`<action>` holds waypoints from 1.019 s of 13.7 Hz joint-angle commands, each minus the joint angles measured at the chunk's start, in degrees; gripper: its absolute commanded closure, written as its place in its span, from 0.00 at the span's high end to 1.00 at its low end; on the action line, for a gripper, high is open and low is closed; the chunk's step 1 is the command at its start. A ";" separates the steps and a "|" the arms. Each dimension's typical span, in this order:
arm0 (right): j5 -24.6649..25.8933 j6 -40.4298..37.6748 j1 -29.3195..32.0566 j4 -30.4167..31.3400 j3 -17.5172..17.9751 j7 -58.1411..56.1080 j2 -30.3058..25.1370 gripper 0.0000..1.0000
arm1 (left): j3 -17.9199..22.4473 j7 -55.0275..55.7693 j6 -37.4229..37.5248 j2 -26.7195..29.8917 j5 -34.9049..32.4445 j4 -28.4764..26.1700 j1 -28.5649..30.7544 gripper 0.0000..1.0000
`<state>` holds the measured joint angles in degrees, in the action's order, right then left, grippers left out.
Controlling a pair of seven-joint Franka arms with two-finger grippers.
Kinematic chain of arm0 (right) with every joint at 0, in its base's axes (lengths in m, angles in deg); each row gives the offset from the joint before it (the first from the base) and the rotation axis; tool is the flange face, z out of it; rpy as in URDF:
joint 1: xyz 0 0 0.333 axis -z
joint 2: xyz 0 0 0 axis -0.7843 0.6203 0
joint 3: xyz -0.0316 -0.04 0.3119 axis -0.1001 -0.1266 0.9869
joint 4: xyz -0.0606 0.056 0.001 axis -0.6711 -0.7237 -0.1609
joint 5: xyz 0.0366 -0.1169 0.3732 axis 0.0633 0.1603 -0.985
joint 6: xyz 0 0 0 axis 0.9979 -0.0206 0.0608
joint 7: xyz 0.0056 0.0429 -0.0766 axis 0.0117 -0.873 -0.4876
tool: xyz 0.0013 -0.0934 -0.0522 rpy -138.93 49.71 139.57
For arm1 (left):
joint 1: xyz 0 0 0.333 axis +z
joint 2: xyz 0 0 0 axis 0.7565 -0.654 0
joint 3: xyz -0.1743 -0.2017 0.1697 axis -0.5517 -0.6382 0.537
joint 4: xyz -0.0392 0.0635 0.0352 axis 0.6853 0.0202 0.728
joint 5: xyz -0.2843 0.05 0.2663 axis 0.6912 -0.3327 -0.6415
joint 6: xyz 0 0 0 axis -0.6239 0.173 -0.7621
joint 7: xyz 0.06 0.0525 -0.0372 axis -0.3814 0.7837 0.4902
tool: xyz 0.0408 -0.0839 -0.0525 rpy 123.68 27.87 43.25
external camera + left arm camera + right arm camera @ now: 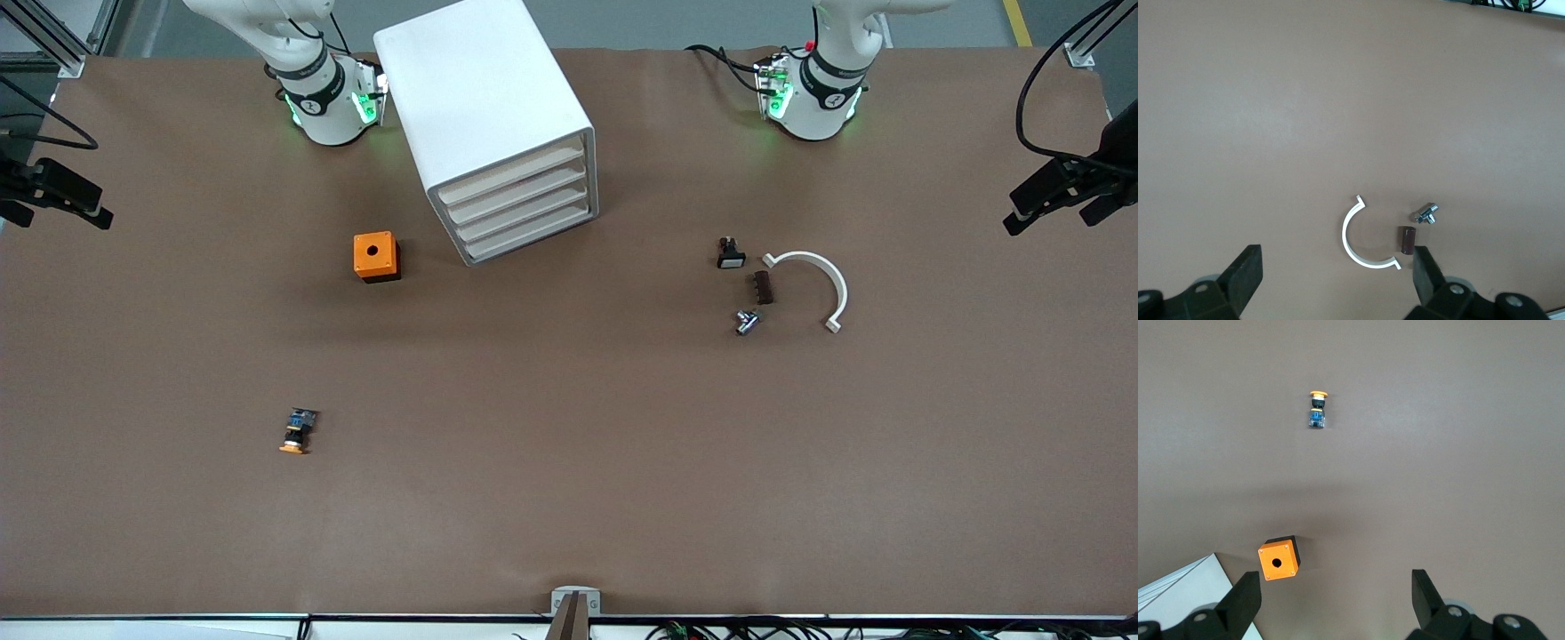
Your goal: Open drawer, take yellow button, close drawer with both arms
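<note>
Drawers point(520, 204) all sit shut, yet the button point(296, 431) lies on the open table, well clear of both spread-fingered grippers. Left gripper point(1338, 277) hangs over the white clip point(1361, 233); right gripper point(1337, 597) over the orange cube point(1279, 558). Approach the drawer front squarely.

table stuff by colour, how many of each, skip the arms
white: 2, drawer cabinet, curved clip
orange: 2, cube, button
black or dark brown: 2, white-faced part, brown block
silver: 1, metal fitting
total: 7
</note>
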<state>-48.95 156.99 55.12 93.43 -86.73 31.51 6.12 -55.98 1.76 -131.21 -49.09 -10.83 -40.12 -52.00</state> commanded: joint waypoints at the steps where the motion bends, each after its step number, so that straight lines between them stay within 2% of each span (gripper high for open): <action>1: -0.45 0.78 0.58 2.41 0.29 -0.24 -2.11 1.00 | 0.28 -8.29 1.81 -0.78 -1.14 1.23 1.43 0.99; 8: -0.36 1.66 0.58 3.30 0.29 -0.24 -2.81 1.00 | -0.43 -4.02 1.91 -1.74 -1.05 1.49 0.55 0.99; 12: -0.45 2.10 0.67 3.30 0.21 -0.24 -2.81 1.00 | -0.60 -4.02 2.34 -4.20 0.17 5.78 0.38 0.99; 14: -0.36 2.10 0.67 3.30 0.21 -0.24 -2.81 1.00 | -0.69 -3.59 6.11 -4.29 0.35 6.76 -0.50 0.99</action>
<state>-48.95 158.34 55.13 95.03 -86.80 31.51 5.05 -56.45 -3.04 -128.67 -52.18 -10.78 -36.37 -51.64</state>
